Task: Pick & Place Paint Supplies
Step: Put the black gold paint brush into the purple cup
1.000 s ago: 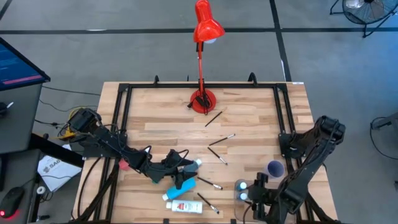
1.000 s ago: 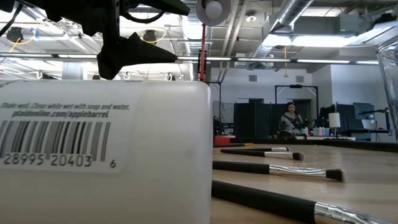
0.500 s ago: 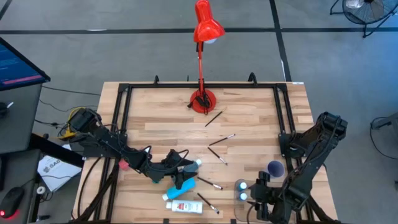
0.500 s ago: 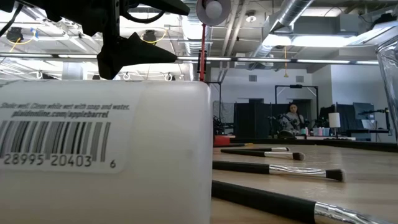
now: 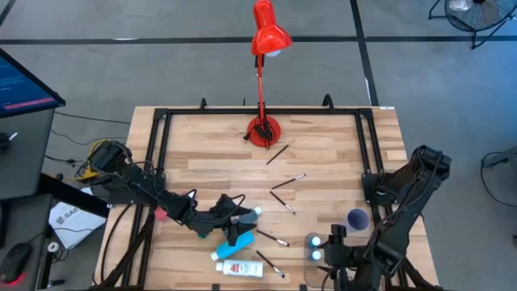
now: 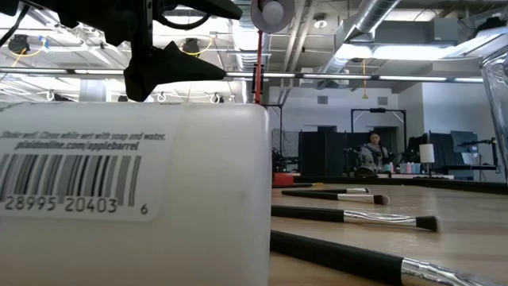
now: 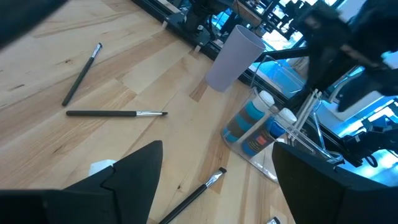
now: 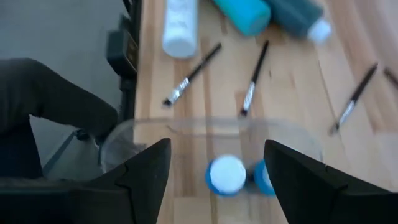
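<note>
Dark jaws of the left gripper (image 5: pixel 242 218) stand spread above the bench (image 5: pixel 323 153), hovering over a teal bottle (image 5: pixel 246 215) and a blue bottle (image 5: pixel 237 238), with a white tube (image 5: pixel 237 267) just beside them. Equally spread, the right gripper (image 8: pixel 214 180) hangs over the clear tray (image 8: pixel 280 140) holding two white-capped bottles (image 8: pixel 227 174). Thin paintbrushes (image 5: pixel 287 183) lie scattered between the arms, near a lilac cup (image 5: pixel 357 218) and red lamp (image 5: pixel 263 129).
</note>
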